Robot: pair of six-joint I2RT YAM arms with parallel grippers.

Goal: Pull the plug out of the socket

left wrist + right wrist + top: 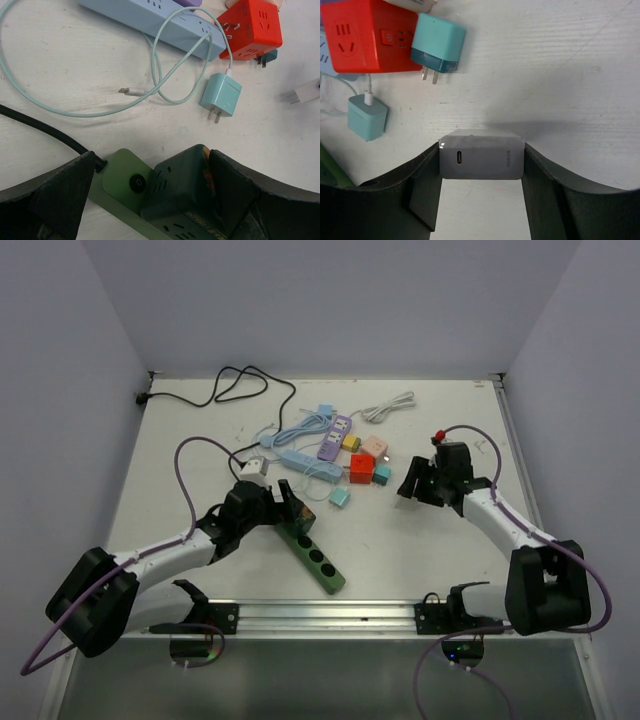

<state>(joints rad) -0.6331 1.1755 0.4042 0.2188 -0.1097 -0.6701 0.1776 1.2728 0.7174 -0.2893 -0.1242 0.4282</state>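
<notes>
Right gripper (pixel 481 150) is clenched on the white charger (pixel 481 159), fingers squeezing both its sides, holding it over the right half of the table (pixel 440 570), clear of any socket and just right of the red cube (pixel 367 35). Over on the left half, the left gripper (pixel 150 159) is spread wide, straddling the green strip (pixel 318 558) at its cable end, one finger against the dark green cube (pixel 180 185) plugged in there.

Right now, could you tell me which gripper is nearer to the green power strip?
Left. The left gripper straddles the green power strip; the right gripper, gripping a white charger, sits well apart.
</notes>
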